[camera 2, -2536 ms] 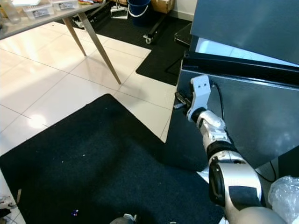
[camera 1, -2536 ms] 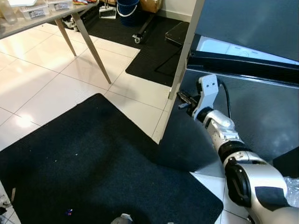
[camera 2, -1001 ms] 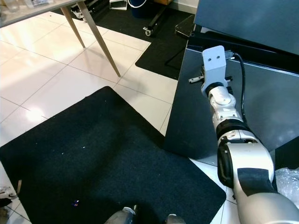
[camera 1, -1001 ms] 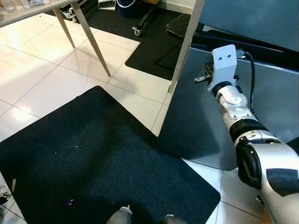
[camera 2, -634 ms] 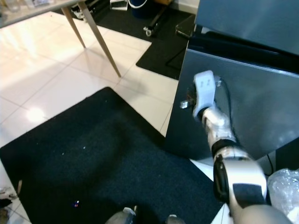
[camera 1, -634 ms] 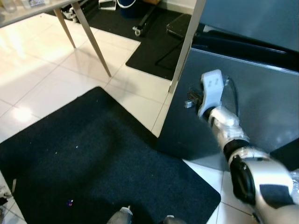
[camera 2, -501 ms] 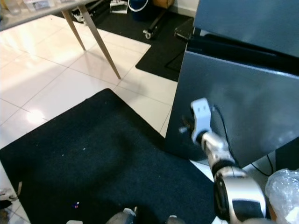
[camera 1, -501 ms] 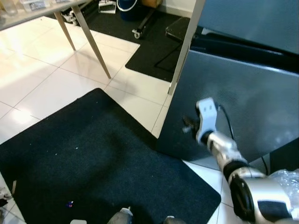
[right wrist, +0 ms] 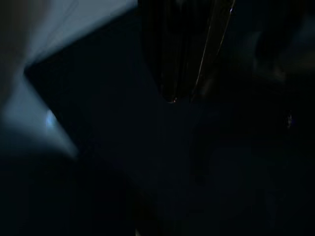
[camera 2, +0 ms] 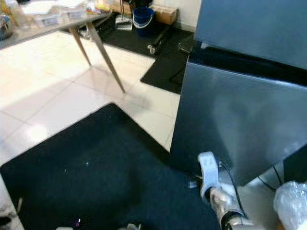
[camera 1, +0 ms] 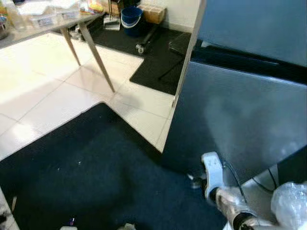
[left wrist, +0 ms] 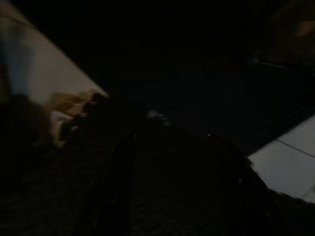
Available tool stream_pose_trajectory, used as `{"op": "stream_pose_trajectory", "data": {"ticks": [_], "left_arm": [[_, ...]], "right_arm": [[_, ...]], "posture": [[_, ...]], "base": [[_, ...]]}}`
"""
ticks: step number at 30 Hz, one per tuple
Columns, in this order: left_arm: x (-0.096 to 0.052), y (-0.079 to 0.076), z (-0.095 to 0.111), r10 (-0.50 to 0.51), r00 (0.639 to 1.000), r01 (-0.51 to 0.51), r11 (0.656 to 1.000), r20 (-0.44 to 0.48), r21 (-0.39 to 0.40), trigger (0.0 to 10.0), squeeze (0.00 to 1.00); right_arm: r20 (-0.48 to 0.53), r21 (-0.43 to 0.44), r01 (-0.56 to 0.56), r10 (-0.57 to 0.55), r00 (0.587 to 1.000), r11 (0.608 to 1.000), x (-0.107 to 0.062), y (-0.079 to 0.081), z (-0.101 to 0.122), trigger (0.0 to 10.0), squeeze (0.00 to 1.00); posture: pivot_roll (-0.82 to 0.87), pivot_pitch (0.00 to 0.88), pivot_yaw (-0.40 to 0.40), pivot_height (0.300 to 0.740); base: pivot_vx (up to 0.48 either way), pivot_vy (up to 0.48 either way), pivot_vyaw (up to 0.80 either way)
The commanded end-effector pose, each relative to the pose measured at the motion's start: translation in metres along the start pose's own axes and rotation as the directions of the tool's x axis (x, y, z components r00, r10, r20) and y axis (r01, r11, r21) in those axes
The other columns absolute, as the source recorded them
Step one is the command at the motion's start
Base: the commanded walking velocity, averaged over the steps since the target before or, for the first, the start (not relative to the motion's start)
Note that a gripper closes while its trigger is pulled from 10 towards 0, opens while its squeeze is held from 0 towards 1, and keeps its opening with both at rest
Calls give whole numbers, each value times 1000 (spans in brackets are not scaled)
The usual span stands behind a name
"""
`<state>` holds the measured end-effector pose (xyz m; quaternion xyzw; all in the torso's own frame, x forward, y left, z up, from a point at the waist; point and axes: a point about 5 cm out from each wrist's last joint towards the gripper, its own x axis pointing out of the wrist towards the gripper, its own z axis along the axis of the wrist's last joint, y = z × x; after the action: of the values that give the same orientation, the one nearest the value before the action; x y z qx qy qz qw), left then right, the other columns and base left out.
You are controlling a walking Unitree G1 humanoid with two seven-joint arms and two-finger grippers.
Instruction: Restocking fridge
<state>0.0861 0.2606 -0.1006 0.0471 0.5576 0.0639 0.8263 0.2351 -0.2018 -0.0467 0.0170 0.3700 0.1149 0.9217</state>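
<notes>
Low down, right gripper (camera 1: 193,181) beside upright grey fridge (camera 1: 240,120), jaws' state unclear

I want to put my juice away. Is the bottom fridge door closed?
Looks closed: the lower door sits flush under the dark gap, no shelves showing. The right tool hangs low beside it.

White tile floor (camera 1: 43,100) w/ black mat (camera 1: 81,172), table (camera 1: 57,19) far left, blue bucket (camera 1: 130,17).
</notes>
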Motion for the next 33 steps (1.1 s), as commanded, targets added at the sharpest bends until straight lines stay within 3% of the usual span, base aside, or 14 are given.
{"op": "stream_pose_trajectory", "data": {"ticks": [1,4,6,8,10,14,17,21,23,28,30,33], "left_arm": [[-3,9,-9,29,999,-30,999,-36,-14,10000,0],[-4,27,-1,75,997,-75,997,-18,11,10000,0],[-4,27,-1,75,997,-75,997,-18,11,10000,0],[-5,36,10,95,995,-95,992,5,81,10000,0],[-5,39,14,99,995,-100,989,14,110,10000,0],[-3,41,44,97,991,-117,958,89,261,10000,0],[-2,40,48,94,990,-119,955,101,272,10000,0],[2,24,65,41,988,-81,958,149,276,10000,0],[5,0,67,-25,988,-22,955,155,297,10000,0],[7,-14,65,-56,987,7,951,151,311,10000,0],[8,-30,60,-87,987,45,956,135,290,10000,0],[9,-33,58,-94,987,54,957,127,286,10000,0]], "right_arm": [[-37,7,19,-19,999,1000,-2,-1,-9,10000,0],[-134,36,87,-81,988,996,-12,-4,-42,10000,0],[-134,36,87,-81,988,996,-12,-4,-42,10000,0],[-198,42,120,-109,974,992,-19,-4,-62,10000,0],[-219,42,127,-115,969,991,-21,-4,-68,10000,0],[-284,40,141,-124,951,989,-29,1,-89,10000,0],[-289,41,143,-125,949,989,-30,1,-91,10000,0],[-299,28,149,-134,945,988,-30,2,-92,10000,0],[-294,21,149,-136,946,989,-27,4,-89,10000,0],[-287,12,140,-131,949,990,-25,6,-86,10000,0],[-279,-5,126,-123,952,992,-22,8,-81,10000,0],[-278,-10,125,-123,953,992,-21,8,-80,10000,0]], "posture": [[30,108,-23,740],[25,93,-24,740],[25,93,-24,740],[19,84,-22,740],[18,83,-22,740],[6,68,-20,740],[6,68,-20,740],[-8,56,-17,740],[-15,45,-23,740],[-19,39,-28,740],[-20,31,-34,740],[-20,31,-36,740]], "base": [[0,0,0],[0,0,0],[0,0,0],[0,0,0],[0,0,0],[0,0,0],[0,0,0],[0,0,0],[0,0,0],[0,0,0],[0,0,0],[0,0,0]]}}
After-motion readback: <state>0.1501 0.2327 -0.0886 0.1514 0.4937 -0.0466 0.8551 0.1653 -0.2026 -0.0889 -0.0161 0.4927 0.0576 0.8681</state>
